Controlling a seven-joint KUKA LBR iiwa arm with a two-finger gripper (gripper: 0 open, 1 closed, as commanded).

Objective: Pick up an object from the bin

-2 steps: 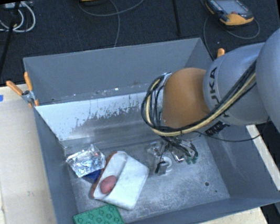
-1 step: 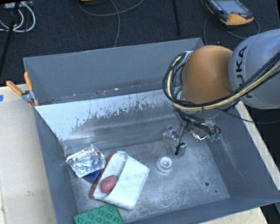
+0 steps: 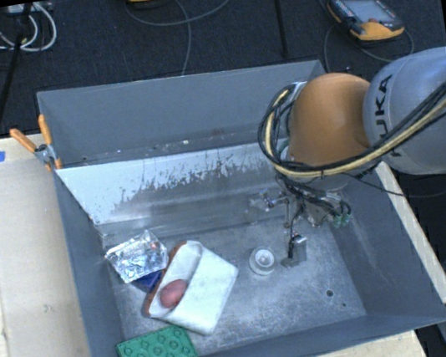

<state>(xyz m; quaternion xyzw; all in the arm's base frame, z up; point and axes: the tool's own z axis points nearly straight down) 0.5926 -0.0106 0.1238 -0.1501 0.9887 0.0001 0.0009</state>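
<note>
My gripper [image 3: 293, 253] hangs low over the bin floor, right of the middle, under the arm's orange cover. Just to its left, close by but apart from it, lies a small round clear cap [image 3: 261, 261]. Further left is a white folded packet [image 3: 197, 288] with a reddish oval thing [image 3: 173, 293] showing on its left side. I see nothing in the gripper.
A crumpled silver and blue foil wrapper [image 3: 137, 257] lies at the left, touching the white packet. A green studded flat block [image 3: 156, 351] sits in the near left corner. Cables loop round the arm's wrist above the gripper.
</note>
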